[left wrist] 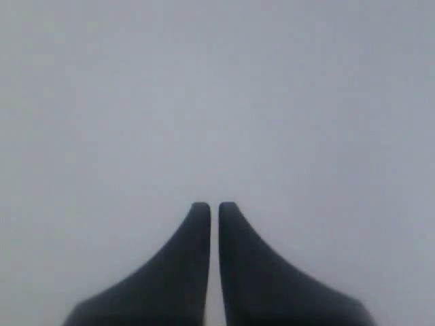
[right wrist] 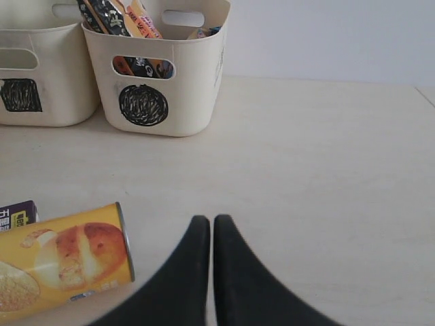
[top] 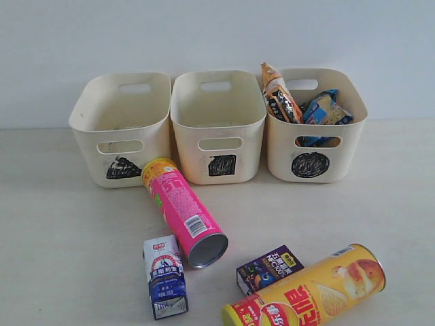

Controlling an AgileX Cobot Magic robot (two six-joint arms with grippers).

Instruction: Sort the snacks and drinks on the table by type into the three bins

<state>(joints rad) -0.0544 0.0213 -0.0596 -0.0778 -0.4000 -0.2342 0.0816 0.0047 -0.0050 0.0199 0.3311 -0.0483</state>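
Note:
Three cream bins stand in a row at the back of the table [top: 54,224]: triangle bin [top: 121,129], square bin [top: 217,125], circle bin [top: 314,122]. An orange-black packet [top: 279,95] and a blue-white packet [top: 325,109] stick out of the circle bin [right wrist: 160,68]. A pink chip tube [top: 183,210] lies in front of the triangle bin. A yellow chip tube [top: 309,288] [right wrist: 61,258] lies at the front. The blue-white carton [top: 164,275] lies left of the pink tube's near end, and the dark purple carton [top: 269,269] [right wrist: 17,216] lies between the tubes. My left gripper [left wrist: 214,207] is shut, facing a blank surface. My right gripper [right wrist: 211,221] is shut, empty, beside the yellow tube.
A plain pale wall runs behind the bins. Bare tabletop [right wrist: 326,176] stretches to the right of the circle bin and the yellow tube. Neither arm shows in the exterior view.

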